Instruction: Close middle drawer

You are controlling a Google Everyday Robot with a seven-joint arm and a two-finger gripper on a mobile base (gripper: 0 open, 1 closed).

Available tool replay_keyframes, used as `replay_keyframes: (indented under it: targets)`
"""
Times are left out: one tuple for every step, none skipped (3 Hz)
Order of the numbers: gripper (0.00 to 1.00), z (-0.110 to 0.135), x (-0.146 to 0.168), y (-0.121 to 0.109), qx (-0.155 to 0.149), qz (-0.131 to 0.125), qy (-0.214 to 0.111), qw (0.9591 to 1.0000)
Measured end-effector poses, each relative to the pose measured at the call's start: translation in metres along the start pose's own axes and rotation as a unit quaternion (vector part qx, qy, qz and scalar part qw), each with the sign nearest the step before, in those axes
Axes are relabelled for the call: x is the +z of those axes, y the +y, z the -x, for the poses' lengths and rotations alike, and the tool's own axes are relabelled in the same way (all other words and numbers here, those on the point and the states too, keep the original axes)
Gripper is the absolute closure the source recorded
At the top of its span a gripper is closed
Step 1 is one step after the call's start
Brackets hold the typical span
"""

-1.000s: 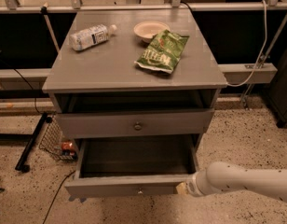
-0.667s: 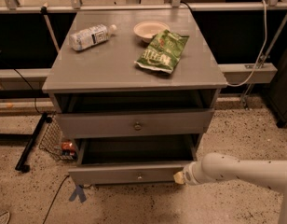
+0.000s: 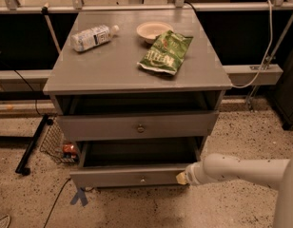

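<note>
A grey cabinet [image 3: 113,66] stands on a speckled floor [image 3: 241,139]. Its middle drawer [image 3: 113,177] sticks out low at the near side, and the white gripper [image 3: 181,177] touches its right end; wide or narrow, I cannot tell. On top lie a green chip bag [image 3: 166,52], a water bottle [image 3: 92,37] and a bowl [image 3: 153,31].

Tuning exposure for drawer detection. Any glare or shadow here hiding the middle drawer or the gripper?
Camera view: dim, warm light, with no harsh glare on the cabinet top. Camera view: the middle drawer has a lit front, but its inside lies in deep shadow. Camera view: the gripper, at that front's right end, stands out pale against the grey.
</note>
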State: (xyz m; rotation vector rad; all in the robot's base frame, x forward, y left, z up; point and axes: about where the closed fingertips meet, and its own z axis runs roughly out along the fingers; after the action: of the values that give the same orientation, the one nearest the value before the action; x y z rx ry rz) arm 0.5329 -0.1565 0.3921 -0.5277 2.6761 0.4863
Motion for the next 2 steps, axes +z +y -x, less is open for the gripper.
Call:
replay_keyframes:
  targets:
    - [1.00,0.015,0.009,-0.007,-0.007,-0.010,-0.008,0.9999]
    - [1.00,0.037,0.017,-0.014,-0.014,-0.022,-0.031,0.9992]
